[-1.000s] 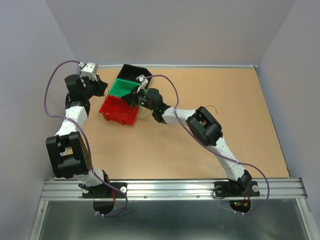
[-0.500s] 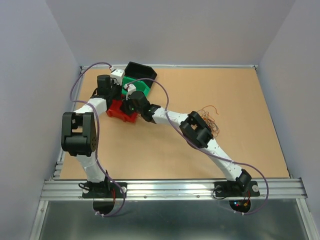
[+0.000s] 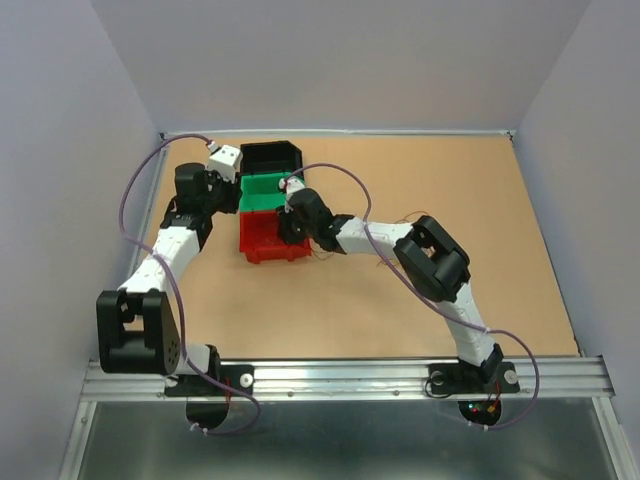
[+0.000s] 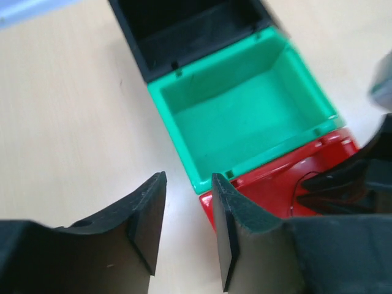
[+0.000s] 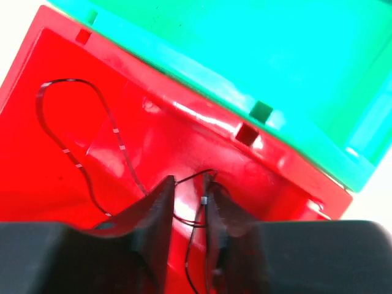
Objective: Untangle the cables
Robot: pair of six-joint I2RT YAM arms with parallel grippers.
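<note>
A: Right gripper?
B: Fingers stood a narrow gap apart inside the red bin. A thin dark wire lay looped there, with strands running between them.
A: Left gripper?
B: Jaws were apart, above the table just beside the green bin.

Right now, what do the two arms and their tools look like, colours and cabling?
Both the left arm and the right arm have white links between bulky black joint housings, and a looping lilac-purple cable runs along each. The left tool and right tool each have two matte black, wedge-shaped fingers. No markings are legible.
</note>
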